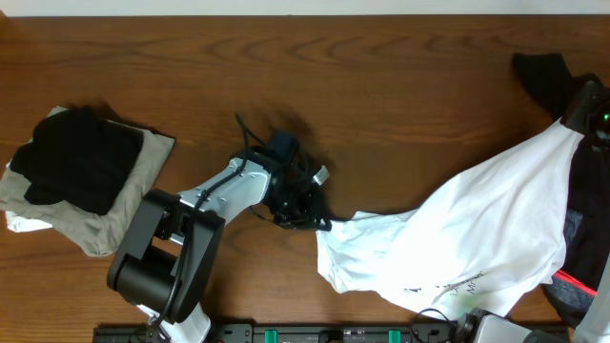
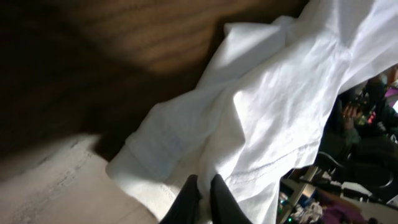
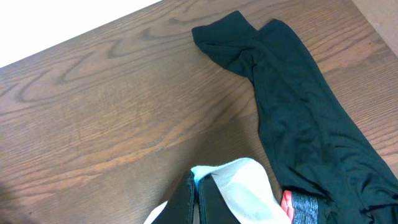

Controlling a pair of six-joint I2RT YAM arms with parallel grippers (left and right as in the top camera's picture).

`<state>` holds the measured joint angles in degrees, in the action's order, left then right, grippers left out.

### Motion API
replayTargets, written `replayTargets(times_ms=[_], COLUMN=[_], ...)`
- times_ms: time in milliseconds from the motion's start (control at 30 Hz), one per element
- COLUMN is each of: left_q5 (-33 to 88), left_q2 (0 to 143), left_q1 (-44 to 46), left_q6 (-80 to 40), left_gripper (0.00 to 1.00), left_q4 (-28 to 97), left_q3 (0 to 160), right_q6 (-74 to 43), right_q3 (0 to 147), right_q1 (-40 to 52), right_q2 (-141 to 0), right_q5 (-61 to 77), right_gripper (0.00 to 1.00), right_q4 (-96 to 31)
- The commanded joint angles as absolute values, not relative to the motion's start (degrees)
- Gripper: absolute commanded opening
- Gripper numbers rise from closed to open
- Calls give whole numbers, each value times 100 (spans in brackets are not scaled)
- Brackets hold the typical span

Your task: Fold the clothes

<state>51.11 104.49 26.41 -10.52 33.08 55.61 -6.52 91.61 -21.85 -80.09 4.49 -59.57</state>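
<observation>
Now L hand (image 2: 202, 198) & R hand (image 3: 198, 200) pinch white T-shirt (image 1: 477, 229) edges.

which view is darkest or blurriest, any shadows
Left wrist view: darkest, the table in deep shadow and soft, the white T-shirt bright. Right wrist view: evenly lit, wood grain and black garment sharp. Overhead view: sharp, the left arm throwing a soft shadow on the wood.

One white T-shirt (image 1: 477, 229), one loose black garment (image 1: 545, 76) — one folded stack (image 1: 86, 176).
</observation>
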Motion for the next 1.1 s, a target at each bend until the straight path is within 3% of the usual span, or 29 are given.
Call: replayTargets(times_ms=[0,367,767,1067], left_q5=[5183,4237,4237,4211], left_q2=[10394,8226,5384,4722], left_q1=[2622,1553,-3,-349], left_q6=[-1020,-1017,-1044,-1173], left_gripper=[6,6,6,6], left_q4=[3310,4270,4650,4989], left_q3=[5662,6912,7913,8903], right_q6=[-679,-679,-679,-683], right_q3=[9212,9214,9214,9354], right_q1=[-2244,-2244,-2244,-2244], right_q2=[-7922,-7634,-6233,-5242], right_q5=[495,499,495,495], right_gripper=[1,1,1,1], right_q4=[-5968,-5937,-5981,-5961])
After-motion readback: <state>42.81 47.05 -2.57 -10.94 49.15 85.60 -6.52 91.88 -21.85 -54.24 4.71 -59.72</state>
